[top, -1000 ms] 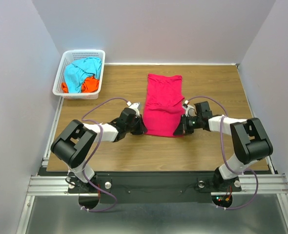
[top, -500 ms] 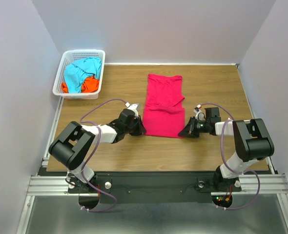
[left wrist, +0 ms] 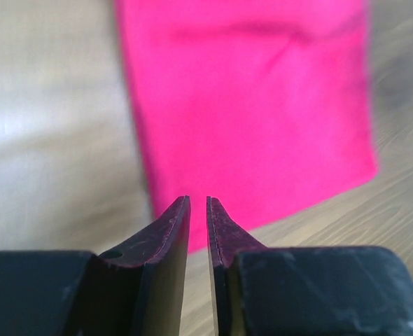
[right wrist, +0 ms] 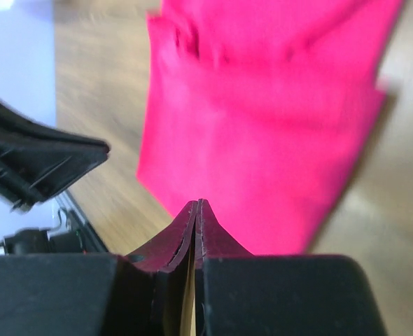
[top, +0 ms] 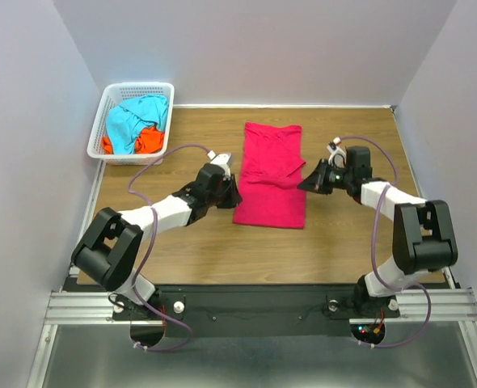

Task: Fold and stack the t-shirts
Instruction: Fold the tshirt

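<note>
The crimson-pink t-shirt [top: 271,174] lies flat on the table, folded into a long strip, and fills both wrist views [left wrist: 255,105] [right wrist: 262,140]. My left gripper [top: 232,192] is at the strip's left edge, just off the cloth. Its jaws [left wrist: 198,201] are all but shut, with a thin empty gap. My right gripper [top: 307,182] is at the strip's right edge, about halfway along it. It is shut and empty [right wrist: 197,203]. The turquoise-blue t-shirt [top: 133,121] and the orange t-shirt [top: 148,141] lie crumpled in the basket.
The white lattice basket [top: 133,86] stands at the table's back left corner. Grey walls close the table in at the left, back and right. My left arm [right wrist: 38,164] shows at the left of the right wrist view.
Both grippers have left the shirt's near hem corners. The right one has moved away from me along the right edge and the left one slightly so. The shirt has stayed flat.
</note>
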`<action>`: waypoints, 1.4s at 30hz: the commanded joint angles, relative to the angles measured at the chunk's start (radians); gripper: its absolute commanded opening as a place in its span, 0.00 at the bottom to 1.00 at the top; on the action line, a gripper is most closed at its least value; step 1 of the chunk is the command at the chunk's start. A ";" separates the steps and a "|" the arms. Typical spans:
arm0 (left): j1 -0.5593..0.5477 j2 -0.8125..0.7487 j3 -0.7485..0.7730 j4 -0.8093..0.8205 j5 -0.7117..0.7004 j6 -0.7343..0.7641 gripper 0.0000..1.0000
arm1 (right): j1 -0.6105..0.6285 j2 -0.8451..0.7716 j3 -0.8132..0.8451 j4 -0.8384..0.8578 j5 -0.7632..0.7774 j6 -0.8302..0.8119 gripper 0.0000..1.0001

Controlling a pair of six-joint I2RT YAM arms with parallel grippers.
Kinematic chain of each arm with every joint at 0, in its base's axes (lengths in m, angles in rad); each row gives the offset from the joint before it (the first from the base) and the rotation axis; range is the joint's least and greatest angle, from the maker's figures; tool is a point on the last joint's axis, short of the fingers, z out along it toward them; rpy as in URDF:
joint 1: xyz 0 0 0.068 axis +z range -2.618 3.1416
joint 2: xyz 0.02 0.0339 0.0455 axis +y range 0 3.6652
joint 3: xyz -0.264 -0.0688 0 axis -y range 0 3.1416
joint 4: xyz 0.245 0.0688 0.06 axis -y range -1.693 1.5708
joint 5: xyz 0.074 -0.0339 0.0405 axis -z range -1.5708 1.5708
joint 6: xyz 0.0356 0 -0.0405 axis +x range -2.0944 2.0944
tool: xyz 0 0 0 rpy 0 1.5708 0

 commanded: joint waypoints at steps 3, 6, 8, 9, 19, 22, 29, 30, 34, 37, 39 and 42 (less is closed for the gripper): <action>0.018 0.143 0.238 0.007 -0.004 0.112 0.27 | -0.005 0.179 0.195 0.031 -0.024 -0.019 0.06; 0.042 0.255 0.329 0.020 0.030 0.112 0.27 | -0.005 0.275 0.274 0.031 -0.048 -0.021 0.05; 0.055 0.327 0.368 0.027 0.033 0.113 0.27 | -0.005 0.312 0.298 0.031 -0.041 -0.022 0.05; 0.067 0.348 0.397 0.029 0.036 0.115 0.26 | -0.003 0.347 0.314 0.031 -0.021 -0.033 0.05; 0.136 0.470 0.405 0.014 0.102 0.074 0.25 | -0.012 0.506 0.332 0.030 0.053 -0.057 0.02; 0.136 0.445 0.319 0.024 0.120 0.032 0.24 | -0.012 0.501 0.312 0.025 0.065 -0.042 0.03; 0.135 0.288 0.061 0.128 0.163 -0.067 0.24 | -0.009 0.423 0.168 0.015 0.044 -0.013 0.03; 0.135 0.265 0.006 0.138 0.165 -0.077 0.24 | -0.011 0.408 0.130 0.007 0.044 -0.016 0.03; 0.130 0.153 -0.066 0.153 0.162 -0.083 0.24 | -0.006 0.325 0.075 -0.042 0.022 -0.047 0.04; 0.130 0.088 -0.059 0.130 0.134 -0.058 0.27 | -0.006 0.239 0.071 -0.097 0.025 -0.059 0.07; 0.128 0.053 -0.030 0.083 0.104 -0.045 0.28 | -0.006 0.173 0.084 -0.120 0.038 -0.065 0.13; 0.124 -0.004 -0.010 0.031 0.067 -0.025 0.46 | -0.006 0.090 0.119 -0.166 0.074 -0.068 0.25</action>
